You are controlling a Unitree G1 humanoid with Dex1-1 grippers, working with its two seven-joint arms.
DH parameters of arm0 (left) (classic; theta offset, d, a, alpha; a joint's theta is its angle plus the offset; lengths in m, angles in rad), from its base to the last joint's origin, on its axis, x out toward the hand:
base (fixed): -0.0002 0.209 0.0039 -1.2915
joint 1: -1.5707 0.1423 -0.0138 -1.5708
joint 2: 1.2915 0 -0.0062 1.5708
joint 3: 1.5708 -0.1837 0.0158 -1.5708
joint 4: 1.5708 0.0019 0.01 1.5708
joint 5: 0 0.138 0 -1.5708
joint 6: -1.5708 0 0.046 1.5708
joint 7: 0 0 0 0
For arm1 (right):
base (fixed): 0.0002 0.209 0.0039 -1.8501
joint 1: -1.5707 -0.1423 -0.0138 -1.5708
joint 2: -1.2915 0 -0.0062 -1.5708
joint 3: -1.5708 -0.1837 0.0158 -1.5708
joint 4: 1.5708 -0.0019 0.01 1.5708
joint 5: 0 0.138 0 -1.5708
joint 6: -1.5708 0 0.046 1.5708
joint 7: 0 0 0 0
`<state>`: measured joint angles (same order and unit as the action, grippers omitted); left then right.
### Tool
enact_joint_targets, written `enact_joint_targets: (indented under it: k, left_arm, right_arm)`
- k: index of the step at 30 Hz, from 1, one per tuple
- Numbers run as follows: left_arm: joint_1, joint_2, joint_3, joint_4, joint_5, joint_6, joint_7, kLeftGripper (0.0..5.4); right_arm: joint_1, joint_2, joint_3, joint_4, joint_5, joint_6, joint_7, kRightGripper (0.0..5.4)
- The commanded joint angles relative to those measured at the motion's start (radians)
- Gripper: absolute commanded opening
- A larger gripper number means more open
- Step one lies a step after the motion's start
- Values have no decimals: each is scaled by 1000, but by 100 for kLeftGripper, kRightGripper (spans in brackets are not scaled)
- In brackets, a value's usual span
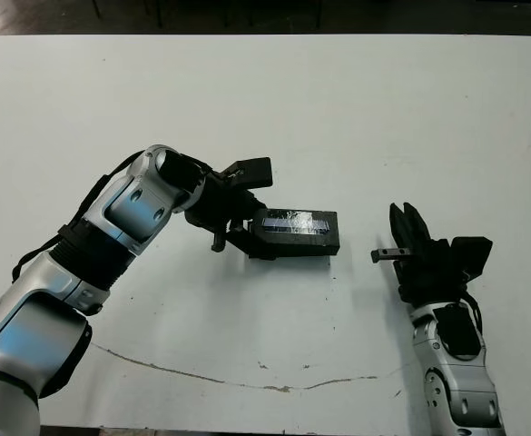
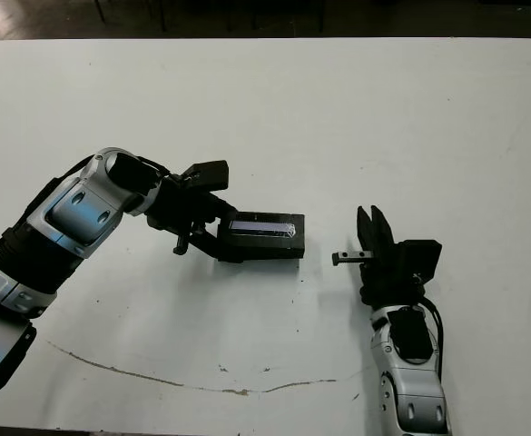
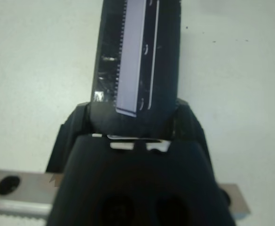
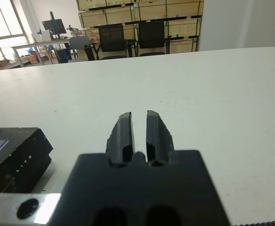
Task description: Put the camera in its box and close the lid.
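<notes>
The lid (image 1: 294, 222), black with a shiny silvery strip on top, lies in the middle of the white table as one closed block with the box (image 1: 303, 245) under it. The camera is hidden. My left gripper (image 1: 247, 232) is at the block's left end, with its fingers shut on the two long sides of the lid (image 3: 137, 56). My right gripper (image 1: 407, 218) stands to the right of the block, apart from it, shut and holding nothing. In the right wrist view the block's dark corner (image 4: 15, 157) shows beside the right gripper (image 4: 138, 125).
A thin dark crack line (image 1: 201, 377) runs across the table near its front edge. The table's far edge (image 1: 265, 36) borders a dark floor. Chairs and stacked crates (image 4: 142, 19) stand beyond the table.
</notes>
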<state>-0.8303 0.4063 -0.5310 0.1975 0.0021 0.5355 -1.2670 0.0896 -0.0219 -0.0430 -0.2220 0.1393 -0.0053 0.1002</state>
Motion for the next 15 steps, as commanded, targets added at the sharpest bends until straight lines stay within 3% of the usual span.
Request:
enact_joint_targets:
  k: [1, 15]
  left_arm:
    - [38, 20, -21, 1, 18, 15, 6, 183]
    - [73, 58, -47, -219, 98, 164, 159, 183]
  right_arm:
    - [15, 1, -1, 12, -2, 9, -5, 0]
    - [18, 6, 3, 27, -10, -15, -5, 0]
